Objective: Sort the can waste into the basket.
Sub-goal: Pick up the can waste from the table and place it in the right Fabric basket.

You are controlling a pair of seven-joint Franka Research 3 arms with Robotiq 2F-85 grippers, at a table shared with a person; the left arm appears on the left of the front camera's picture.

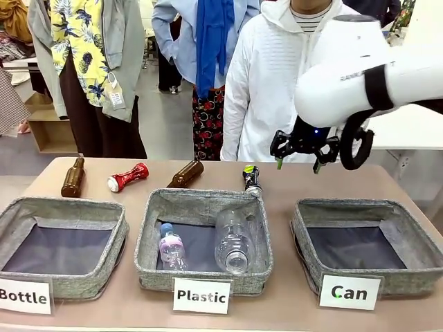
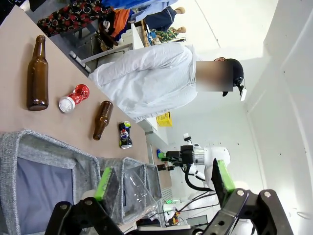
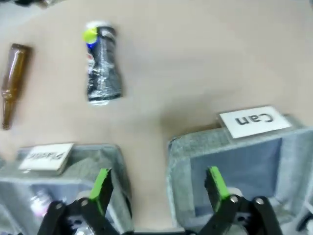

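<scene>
Writing: white cards on the near sides of three grey baskets read Bottle card (image 1: 24,296) at left, Plastic card (image 1: 201,296) in the middle and Can card (image 1: 349,292) at right (black print, easy to read).
Arm lettering: dark print on the right arm's white shell, only partly legible.
Black can: the black can (image 1: 251,178) lies on the surface (image 1: 311,190) at the far right corner of the Plastic basket (image 1: 201,200). The left wrist view shows a round red, white and blue emblem on it, its wording too small to read.
Red can: the red can (image 1: 128,177) lies on its side at far left of middle, between the left brown bottle (image 1: 73,177) and the middle brown bottle (image 1: 185,174), apart from both.
Can basket: the Can basket (image 1: 360,209) sits at near right, its dark blue lining showing.
Plastic basket contents: a large clear bottle (image 1: 235,242) and a small clear bottle (image 1: 172,247).
Bottle basket: the Bottle basket (image 1: 62,206) sits at near left.
Right gripper: the right gripper (image 1: 298,164) hovers above the surface, right of the black can and beyond the Can basket's far left corner. Its fingers are spread and hold nothing.
Left gripper: the left gripper (image 2: 164,180) has its fingers spread wide with nothing between them.
In the way: bare surface lies between the black can and the Can basket. A person in a white jacket (image 1: 266,83) stands at the far edge.
</scene>
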